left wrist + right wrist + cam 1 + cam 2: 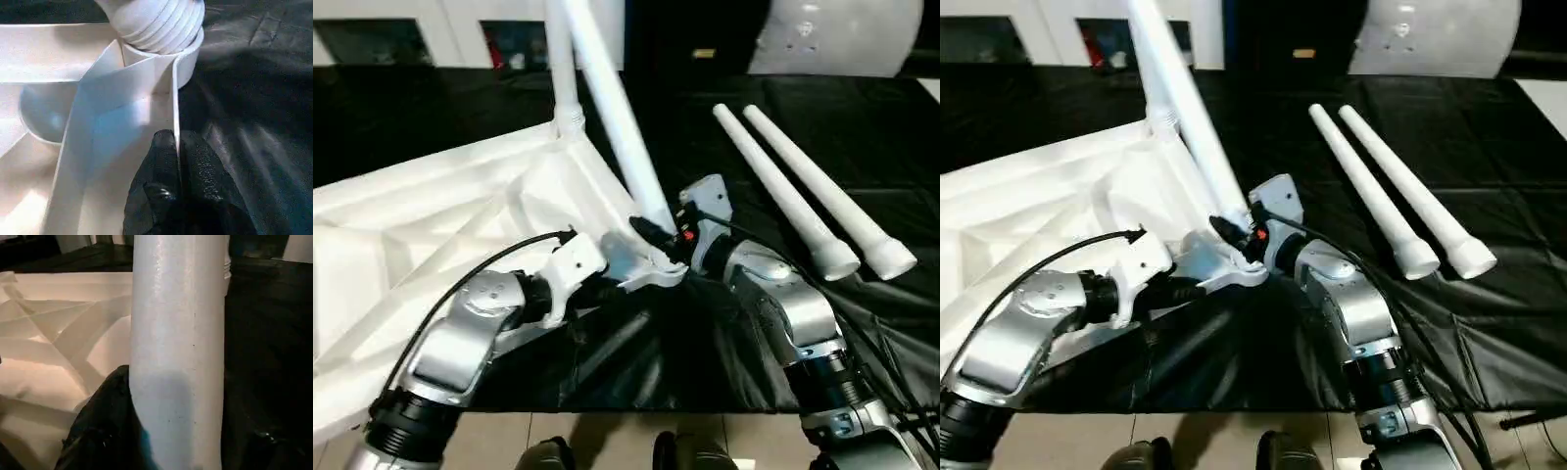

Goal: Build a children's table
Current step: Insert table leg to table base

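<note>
Upturned white tabletop (pixel 431 215) on black-draped bench (pixel 862 147), left claw (pixel 180 161) clenched on its rim, right claw (pixel 656 235) grasping slanted leg (pixel 612 108), thread down in corner socket (pixel 188 54), two loose legs (pixel 803 191) pointing toward near right edge.

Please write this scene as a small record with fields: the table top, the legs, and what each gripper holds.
table top: white table top lies underside up on the black cloth
fitted leg: one leg stands in the far corner socket
held leg: right gripper is closed around a second leg, which leans
left gripper: left gripper pinches the top's thin side wall near a socket
loose legs: two legs lie side by side on the cloth
</note>
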Available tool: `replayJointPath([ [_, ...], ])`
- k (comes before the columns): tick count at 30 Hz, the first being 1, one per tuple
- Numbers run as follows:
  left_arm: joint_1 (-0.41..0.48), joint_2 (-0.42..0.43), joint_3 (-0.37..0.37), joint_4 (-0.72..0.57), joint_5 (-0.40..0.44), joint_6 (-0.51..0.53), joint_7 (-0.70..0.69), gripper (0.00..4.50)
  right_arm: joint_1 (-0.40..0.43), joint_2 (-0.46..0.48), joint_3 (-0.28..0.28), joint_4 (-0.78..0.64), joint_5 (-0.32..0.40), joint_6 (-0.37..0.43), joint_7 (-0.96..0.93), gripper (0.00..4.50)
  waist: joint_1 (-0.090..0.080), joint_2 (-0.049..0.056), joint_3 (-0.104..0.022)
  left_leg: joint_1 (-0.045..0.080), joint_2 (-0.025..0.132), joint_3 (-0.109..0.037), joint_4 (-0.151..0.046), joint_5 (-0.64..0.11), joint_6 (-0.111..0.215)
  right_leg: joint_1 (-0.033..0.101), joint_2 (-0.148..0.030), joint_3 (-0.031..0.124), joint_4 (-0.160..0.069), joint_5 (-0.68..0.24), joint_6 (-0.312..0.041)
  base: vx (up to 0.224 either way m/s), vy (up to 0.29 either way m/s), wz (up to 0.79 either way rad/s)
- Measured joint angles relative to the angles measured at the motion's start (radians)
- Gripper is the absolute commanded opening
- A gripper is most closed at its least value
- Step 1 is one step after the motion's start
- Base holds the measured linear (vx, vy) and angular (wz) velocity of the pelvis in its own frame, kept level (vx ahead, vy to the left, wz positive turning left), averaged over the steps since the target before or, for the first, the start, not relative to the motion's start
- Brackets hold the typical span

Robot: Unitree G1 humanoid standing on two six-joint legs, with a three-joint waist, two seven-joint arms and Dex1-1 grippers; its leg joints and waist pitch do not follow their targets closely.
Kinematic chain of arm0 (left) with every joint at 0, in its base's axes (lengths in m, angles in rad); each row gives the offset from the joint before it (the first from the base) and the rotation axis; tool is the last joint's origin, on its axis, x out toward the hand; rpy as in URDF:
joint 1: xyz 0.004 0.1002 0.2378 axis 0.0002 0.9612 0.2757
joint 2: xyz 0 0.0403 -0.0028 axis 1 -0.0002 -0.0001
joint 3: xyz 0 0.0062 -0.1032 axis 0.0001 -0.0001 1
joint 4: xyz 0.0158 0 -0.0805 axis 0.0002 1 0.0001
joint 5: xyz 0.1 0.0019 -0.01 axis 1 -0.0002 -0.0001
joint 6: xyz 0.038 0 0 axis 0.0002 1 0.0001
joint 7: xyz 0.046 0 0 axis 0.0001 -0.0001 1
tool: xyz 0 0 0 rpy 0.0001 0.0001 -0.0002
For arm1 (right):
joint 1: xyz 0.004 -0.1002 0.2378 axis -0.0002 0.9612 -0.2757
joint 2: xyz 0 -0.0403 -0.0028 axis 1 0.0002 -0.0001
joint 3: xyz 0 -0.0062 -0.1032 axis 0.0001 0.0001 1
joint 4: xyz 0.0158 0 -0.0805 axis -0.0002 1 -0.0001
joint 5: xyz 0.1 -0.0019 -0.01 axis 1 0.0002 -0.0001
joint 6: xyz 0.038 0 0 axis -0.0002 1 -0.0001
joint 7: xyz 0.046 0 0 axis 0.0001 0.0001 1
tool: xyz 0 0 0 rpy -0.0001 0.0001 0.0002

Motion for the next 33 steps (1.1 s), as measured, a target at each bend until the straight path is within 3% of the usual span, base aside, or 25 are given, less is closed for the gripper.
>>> replayJointPath([
  [3,0.001,0.021,-0.013,-0.002,0.004,-0.03,-0.005,0.0,0.012,0.004,-0.012,-0.002,0.019,-0.013,0.005,1.89,0.006,0.0,0.0,-0.002,0.001,0.0,0.0,0.0,0.0,-0.003,0.001,0.0,0.001,0.0,0.0,0.0,0.0,0.0],
  [7,-0.001,0.088,-0.03,0.017,0.007,-0.158,-0.042,0.0,0.047,0.019,-0.05,-0.029,0.078,-0.052,0.044,1.89,0.01,0.0,0.0,-0.009,0.001,0.0,0.002,0.003,0.003,-0.012,0.001,0.0,0.003,0.001,-0.001,0.0,0.0,0.0],
  [13,-0.096,0.108,-0.054,0.19,0.009,-0.346,-0.132,0.0,0.102,0.007,-0.116,-0.069,0.178,-0.039,0.098,1.89,0.025,-0.001,-0.001,-0.012,0.001,0.0,0.012,0.002,0.005,-0.013,0.0,0.0,0.005,0.004,-0.002,0.0,0.0,0.0],
  [20,-0.178,0.103,-0.045,0.386,-0.012,-0.492,-0.165,0.0,0.111,-0.012,-0.201,-0.134,0.209,-0.035,0.053,1.89,0.021,0.005,-0.001,-0.011,0.003,0.001,0.017,0.004,0.003,-0.013,0.0,0.001,0.007,0.012,-0.002,0.0,0.0,0.0],
  [23,-0.189,0.09,-0.031,0.435,-0.028,-0.52,-0.176,0.0,0.118,-0.012,-0.204,-0.167,0.211,-0.03,0.027,1.89,0.021,0.012,-0.002,-0.01,0.003,0.002,0.017,0.004,0.003,-0.013,0.0,0.001,0.008,0.012,-0.002,0.0,0.0,0.0],
  [24,-0.191,0.087,-0.027,0.44,-0.03,-0.52,-0.182,0.27,0.122,-0.012,-0.204,-0.175,0.211,-0.028,0.019,1.89,0.022,0.013,-0.002,-0.01,0.003,0.002,0.017,0.004,0.003,-0.013,0.0,0.001,0.008,0.012,-0.002,0.0,0.0,0.0],
  [25,-0.191,0.085,-0.023,0.44,-0.033,-0.515,-0.187,0.27,0.129,-0.011,-0.204,-0.187,0.211,-0.023,0.013,1.89,0.022,0.015,-0.002,-0.01,0.003,0.002,0.017,0.004,0.003,-0.013,0.0,0.001,0.008,0.012,-0.002,0.0,0.0,0.0],
  [33,-0.2,0.062,0.085,0.369,-0.215,-0.468,-0.206,1.01,0.16,-0.003,-0.199,-0.26,0.213,0.027,-0.023,1.89,0.026,0.016,-0.003,-0.01,0.004,0.003,0.021,0.004,0.003,-0.013,0.001,0.001,0.01,0.013,-0.002,0.0,0.0,0.0],
])
